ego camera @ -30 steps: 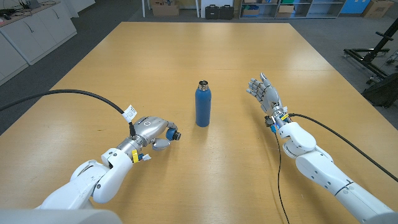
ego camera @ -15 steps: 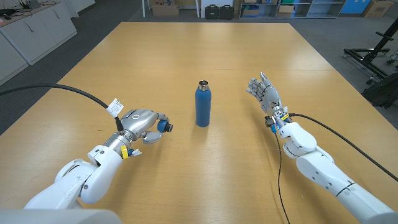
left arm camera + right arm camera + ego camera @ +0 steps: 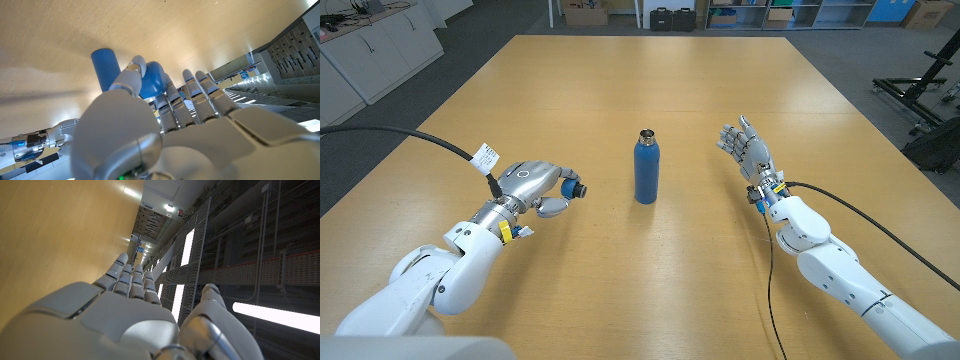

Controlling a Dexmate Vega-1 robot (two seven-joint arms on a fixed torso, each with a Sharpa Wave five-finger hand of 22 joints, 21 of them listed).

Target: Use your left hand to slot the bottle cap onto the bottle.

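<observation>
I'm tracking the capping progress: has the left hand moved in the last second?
Yes. The left hand, holding the blue cap, has shifted left and farther up the table, away from the bottle.

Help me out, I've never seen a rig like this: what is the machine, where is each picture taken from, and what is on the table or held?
It is a two-armed robot at a wooden table. The wide picture comes from a camera on its head; the other two come from cameras on its wrists, looking along each hand. A blue bottle stands upright mid-table, its mouth uncovered. The left hand pinches the blue cap, seen close in the left wrist view. The right hand holds nothing, fingers apart.
</observation>
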